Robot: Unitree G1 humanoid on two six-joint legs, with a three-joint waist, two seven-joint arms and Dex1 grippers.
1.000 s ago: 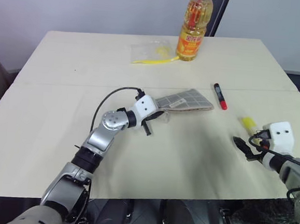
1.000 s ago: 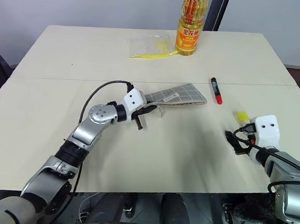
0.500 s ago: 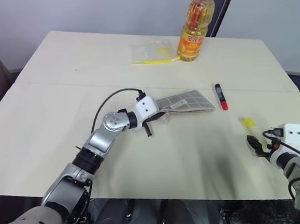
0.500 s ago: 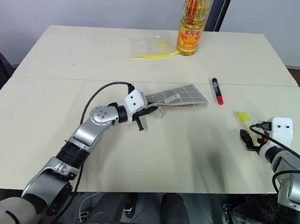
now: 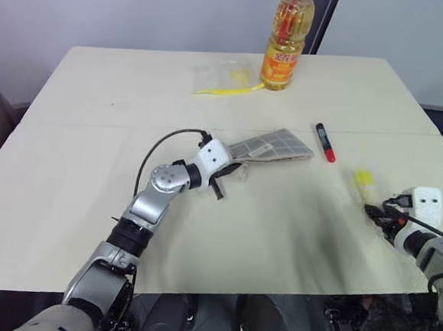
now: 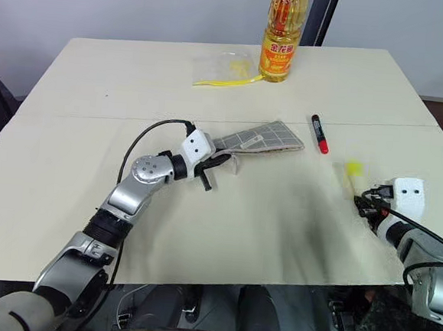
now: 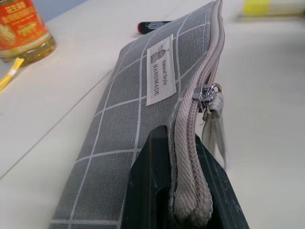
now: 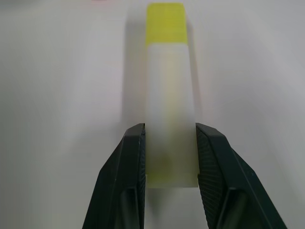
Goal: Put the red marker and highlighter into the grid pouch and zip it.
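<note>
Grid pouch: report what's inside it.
Nothing shows inside the grid pouch; its zipper looks open past the slider, but the interior is out of view. The red marker and highlighter are both outside it.

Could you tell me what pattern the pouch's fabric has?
The grid pouch is grey with white grid lines, clearest in the left wrist view.
</note>
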